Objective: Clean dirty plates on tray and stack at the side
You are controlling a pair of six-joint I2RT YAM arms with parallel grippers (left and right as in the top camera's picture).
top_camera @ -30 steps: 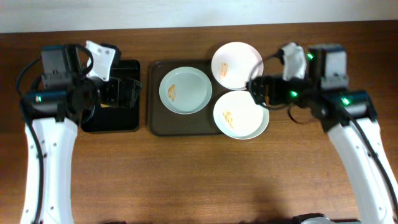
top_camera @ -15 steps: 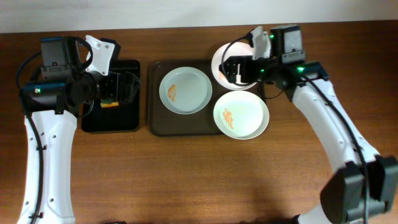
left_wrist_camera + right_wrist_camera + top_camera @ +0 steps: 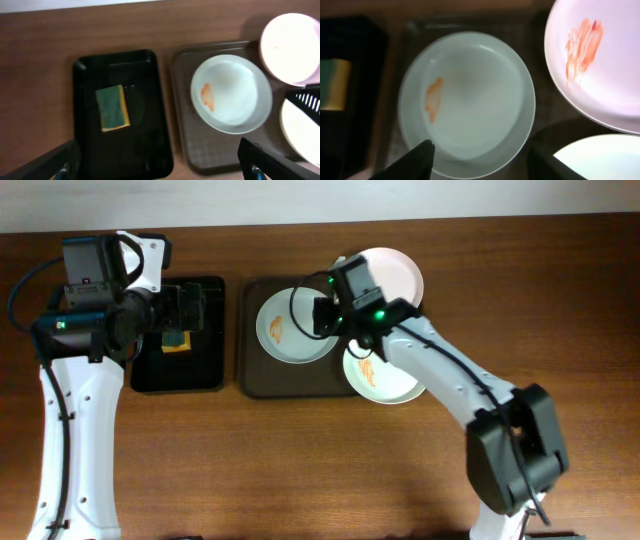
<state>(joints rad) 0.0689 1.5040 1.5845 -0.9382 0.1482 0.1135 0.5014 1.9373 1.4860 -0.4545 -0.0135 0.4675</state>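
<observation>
Since a second ago my right arm has swung from the right side of the counter (image 3: 300, 470) leftward across the brown tray (image 3: 250, 375). My left arm has barely shifted.

Findings:
- My right gripper (image 3: 322, 315) hangs over the right edge of the left plate (image 3: 290, 330). On the wrist view its fingers (image 3: 415, 160) stand apart with the plate's rim showing between them. They are narrower than a second ago and clasp nothing.
- The left plate lies flat inside the brown tray, with one orange smear on its left half.
- The rear plate (image 3: 395, 272) overlaps the tray's far right corner and carries an orange smear.
- The front plate (image 3: 390, 385) sits across the tray's right rim, partly over the counter. My right arm covers part of it.
- My left gripper (image 3: 159, 147) is spread wide and empty, above the black tray (image 3: 145, 145).
- A green and yellow sponge (image 3: 112, 107) lies in the black tray, apart from my fingers.
</observation>
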